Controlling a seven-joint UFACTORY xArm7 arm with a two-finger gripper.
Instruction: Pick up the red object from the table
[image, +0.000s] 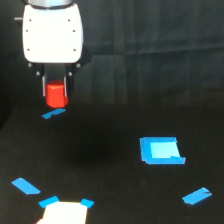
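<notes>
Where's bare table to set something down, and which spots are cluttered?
Bare patches on the table: the wide stretch between the gripper, shut on the red object, and the blue square patch; also all above that patch. Cluttered: the bottom by the white piece and tape pieces.

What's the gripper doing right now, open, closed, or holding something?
Gripper: closed on the small bright red-orange block, which sits between its fingers above the matte black table.
</notes>
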